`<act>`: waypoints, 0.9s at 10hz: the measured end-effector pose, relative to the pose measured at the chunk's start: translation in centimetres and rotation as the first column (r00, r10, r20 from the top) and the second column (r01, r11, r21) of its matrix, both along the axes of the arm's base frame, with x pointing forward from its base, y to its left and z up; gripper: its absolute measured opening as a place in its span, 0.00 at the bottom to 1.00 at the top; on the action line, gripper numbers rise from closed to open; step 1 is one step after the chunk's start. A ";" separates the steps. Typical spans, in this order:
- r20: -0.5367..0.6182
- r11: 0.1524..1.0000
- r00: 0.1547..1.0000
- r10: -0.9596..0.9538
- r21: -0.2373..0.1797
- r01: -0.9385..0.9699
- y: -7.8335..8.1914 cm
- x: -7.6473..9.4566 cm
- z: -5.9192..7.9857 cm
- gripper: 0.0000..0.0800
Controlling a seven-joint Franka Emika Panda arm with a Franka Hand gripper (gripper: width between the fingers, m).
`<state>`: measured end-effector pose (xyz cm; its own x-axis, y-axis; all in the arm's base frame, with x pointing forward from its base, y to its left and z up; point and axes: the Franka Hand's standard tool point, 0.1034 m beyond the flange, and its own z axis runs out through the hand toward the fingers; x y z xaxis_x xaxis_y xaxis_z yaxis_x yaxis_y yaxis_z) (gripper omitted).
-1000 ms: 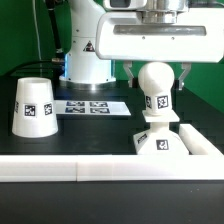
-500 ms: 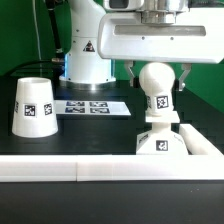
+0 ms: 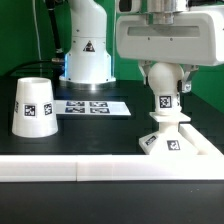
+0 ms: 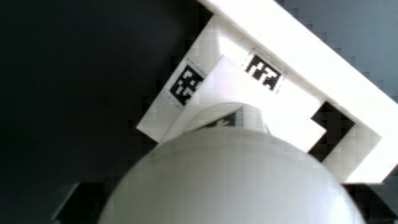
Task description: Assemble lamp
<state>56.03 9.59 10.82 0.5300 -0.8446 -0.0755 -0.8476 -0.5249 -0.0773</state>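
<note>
Lamp base (image 3: 178,143): I see it on the black table (image 3: 100,135), exterior view's right, just behind the white rail (image 3: 60,170)
Shade (image 3: 33,107): standing well apart at that view's left; marker board (image 3: 92,106) lies between
Bulb (image 3: 160,72): upright; neck down on the base's top
Gripper (image 3: 163,90): fingers clamped on the bulb's sides

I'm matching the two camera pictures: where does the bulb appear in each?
Exterior view: the bulb stands at the exterior view's right, on the base.
Wrist view: the bulb looms large and close, the base beyond it.
Shared landmark: the tagged base.
</note>
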 end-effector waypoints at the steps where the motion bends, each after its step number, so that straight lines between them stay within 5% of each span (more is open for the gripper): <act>1: -0.013 0.994 0.994 -0.110 0.013 0.110 0.2 0.0 -0.1 0.72; 5: -0.086 0.875 0.874 -0.478 0.049 0.483 1.0 0.2 0.0 0.72; 8: -0.099 0.832 0.831 -0.547 0.051 0.553 1.2 0.2 -0.1 0.73; 9: -0.090 0.856 0.856 -0.509 0.051 0.515 1.1 0.2 -0.1 0.85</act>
<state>56.22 10.72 10.76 0.0151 -0.9860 -0.1658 -0.9996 -0.0108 -0.0271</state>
